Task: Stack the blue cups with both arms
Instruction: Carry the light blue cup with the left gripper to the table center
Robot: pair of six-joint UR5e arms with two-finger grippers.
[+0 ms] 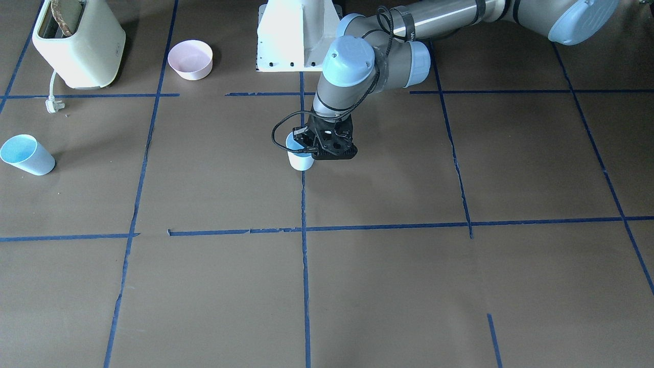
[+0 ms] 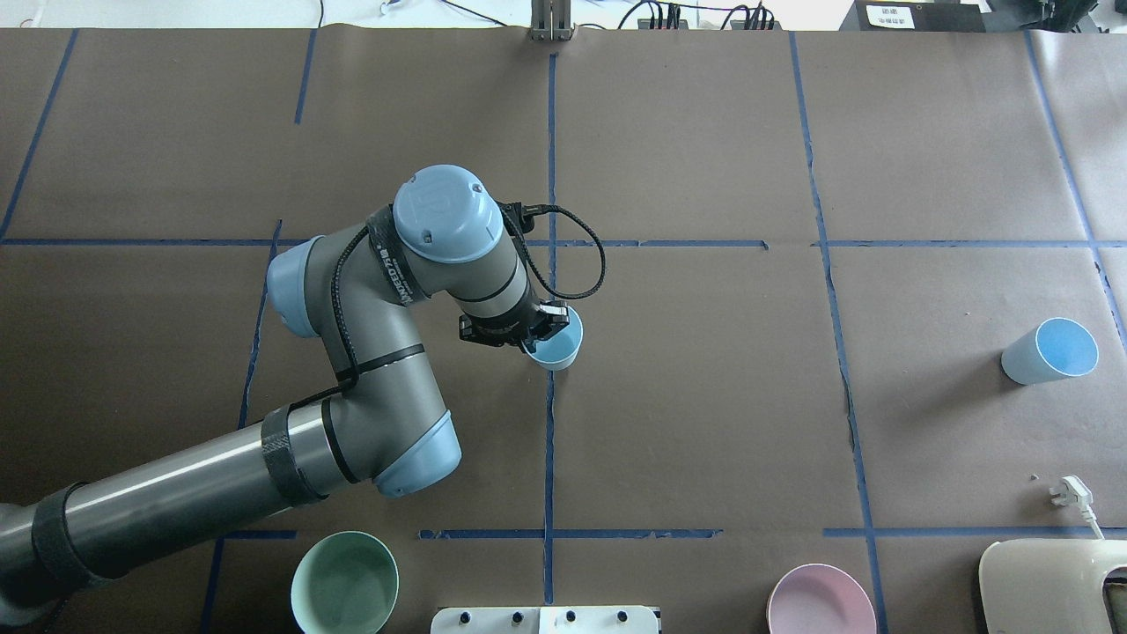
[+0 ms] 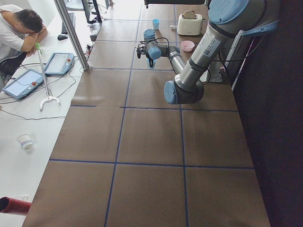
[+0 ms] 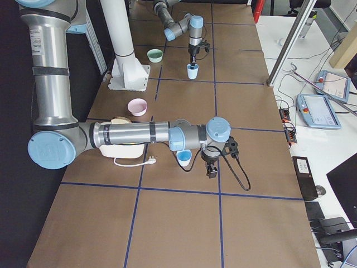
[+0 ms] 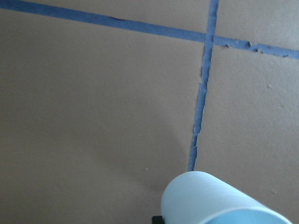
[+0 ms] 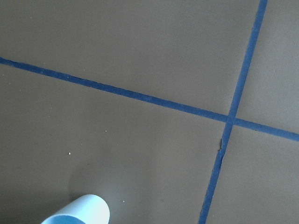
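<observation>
One blue cup (image 1: 300, 159) is upright on the centre tape line, also seen from overhead (image 2: 556, 350). My left gripper (image 1: 321, 145) comes down on it and is shut on its rim (image 2: 539, 333). The left wrist view shows this cup (image 5: 210, 198) close at the bottom edge. The second blue cup (image 1: 25, 155) is on my right side (image 2: 1048, 350), with no arm near it in these two views. In the exterior right view my right gripper (image 4: 211, 167) hangs just beside a cup (image 4: 184, 158). I cannot tell whether it is open or shut.
A pink bowl (image 2: 814, 600) and a mint-green bowl (image 2: 345, 583) sit near the white pedestal (image 1: 296, 36). A cream toaster (image 1: 79, 41) with a loose plug (image 1: 54, 105) stands at my right rear. An operator (image 3: 19, 33) sits beyond the table.
</observation>
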